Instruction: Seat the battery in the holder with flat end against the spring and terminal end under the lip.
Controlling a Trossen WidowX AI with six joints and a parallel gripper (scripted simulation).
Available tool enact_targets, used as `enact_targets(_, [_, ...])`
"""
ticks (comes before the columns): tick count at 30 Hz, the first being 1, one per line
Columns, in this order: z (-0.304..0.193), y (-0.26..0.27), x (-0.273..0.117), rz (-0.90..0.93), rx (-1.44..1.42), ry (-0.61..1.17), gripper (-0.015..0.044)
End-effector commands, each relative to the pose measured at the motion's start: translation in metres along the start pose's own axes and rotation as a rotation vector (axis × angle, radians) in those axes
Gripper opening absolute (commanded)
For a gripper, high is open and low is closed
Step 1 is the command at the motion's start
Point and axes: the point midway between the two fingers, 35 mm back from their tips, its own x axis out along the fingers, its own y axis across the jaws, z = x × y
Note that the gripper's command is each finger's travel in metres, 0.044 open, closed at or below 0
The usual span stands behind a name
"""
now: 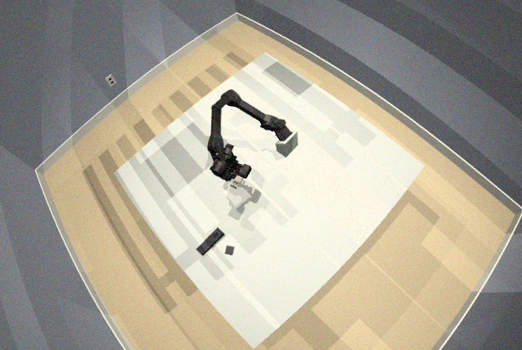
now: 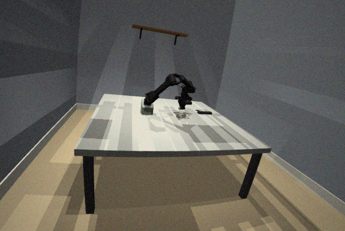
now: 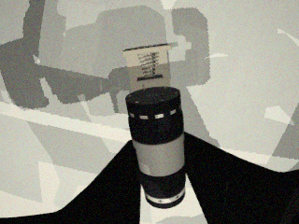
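Note:
My gripper [image 3: 157, 142] [image 2: 181, 107] is shut on the battery [image 3: 156, 126], a black cylinder with a grey middle band. Its smooth black end face points up the wrist view; the end with a silver ring and plus marks is lower, and its end face is hidden. The pale beige holder [image 3: 133, 62] [image 1: 236, 184] lies on the table beyond the battery's black end, its dark spring showing. The battery hides the holder's nearer part, including any lip there. The battery appears above the table, outside the holder; the exact gap cannot be told.
A long dark block [image 1: 210, 241] [image 2: 204, 112] and a small dark square [image 1: 229, 250] lie on the white table [image 1: 337, 211], away from the holder. The arm's greenish base box [image 1: 287, 147] [image 2: 146, 110] stands on the other side. Patchy shadows cross the table around the holder.

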Motion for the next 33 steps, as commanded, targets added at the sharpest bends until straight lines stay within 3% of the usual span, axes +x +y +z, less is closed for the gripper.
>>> enact_targets(1, [-0.001, -0.003, 0.003, -0.001, -0.014, 0.023, 0.0086])
enact_targets(15, [-0.007, -0.004, 0.039, 0.003, 0.003, 0.249, 0.0086])
enact_targets(33, [-0.004, -0.004, 0.045, 0.01, 0.011, 0.329, 0.0086])
